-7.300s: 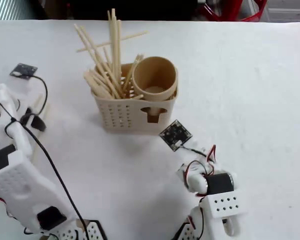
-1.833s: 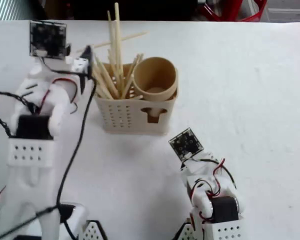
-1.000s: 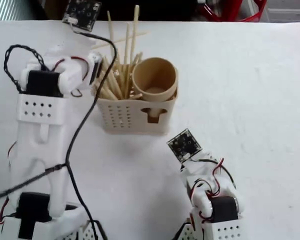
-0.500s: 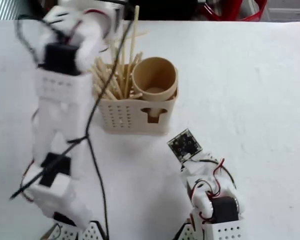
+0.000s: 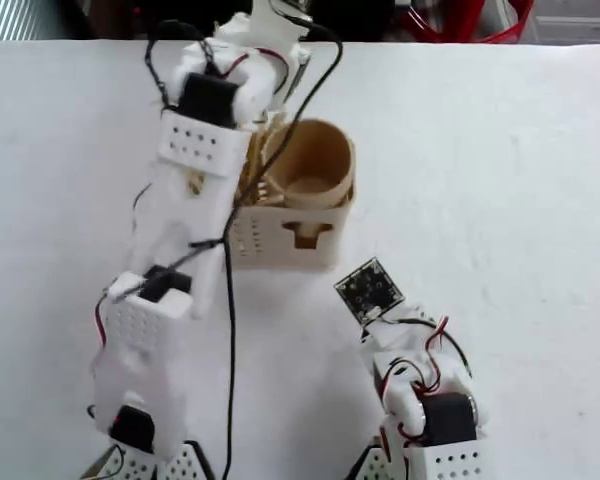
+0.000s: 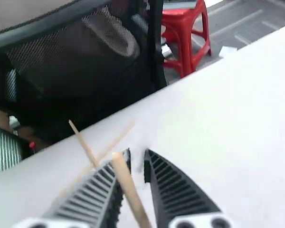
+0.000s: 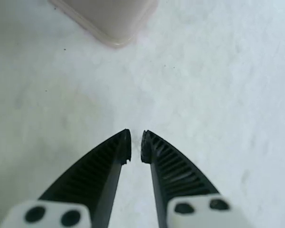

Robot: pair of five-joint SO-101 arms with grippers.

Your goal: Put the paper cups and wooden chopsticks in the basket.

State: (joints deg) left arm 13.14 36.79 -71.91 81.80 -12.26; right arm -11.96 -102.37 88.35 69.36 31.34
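Left arm [image 5: 195, 170] stretched over the basket [image 5: 300, 240]; left hand [image 6: 137, 154] apparently pinching a chopstick [image 6: 126, 185]; right hand [image 7: 136, 145] closed, empty.

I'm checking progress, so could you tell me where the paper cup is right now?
In the high view, the paper cup stands inside the basket, in its right half, beside the wooden chopsticks.

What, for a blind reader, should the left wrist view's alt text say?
The left arm's black ridged jaws pinch a pale wooden chopstick above the white table; a second wooden stick shows beyond, and a red plastic stool stands past the table edge.
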